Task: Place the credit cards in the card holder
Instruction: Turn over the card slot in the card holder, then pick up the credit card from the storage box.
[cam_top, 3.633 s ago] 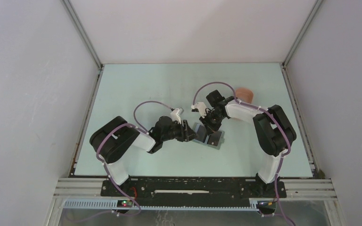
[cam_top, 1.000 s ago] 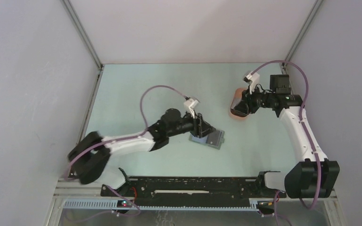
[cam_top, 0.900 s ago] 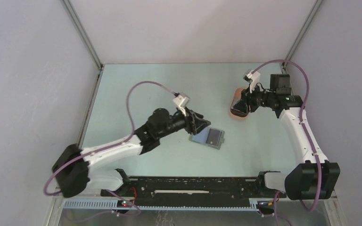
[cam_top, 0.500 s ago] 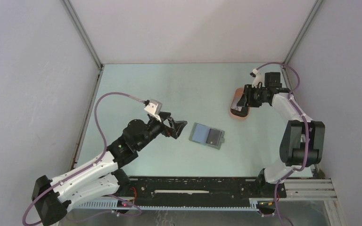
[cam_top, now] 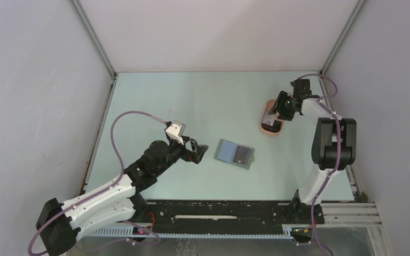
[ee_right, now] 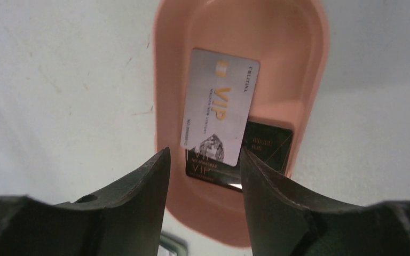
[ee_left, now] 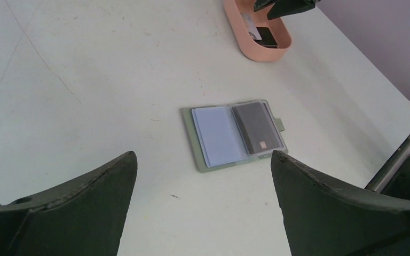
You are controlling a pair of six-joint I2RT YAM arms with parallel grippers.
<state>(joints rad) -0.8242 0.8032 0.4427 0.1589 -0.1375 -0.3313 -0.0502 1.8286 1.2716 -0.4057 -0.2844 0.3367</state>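
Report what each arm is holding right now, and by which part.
Nothing is held. The left gripper is open, clear of the card holder. The right gripper is open over the tray, where both credit cards lie ungripped.

Card holder (cam_top: 235, 153) lies opened flat at mid-worktop (cam_top: 165, 101). Tray (cam_top: 268, 133) stands well apart, behind and right of it. Inside the tray, upper credit card (ee_right: 219, 114) partly overlaps lower credit card (ee_right: 264, 144).
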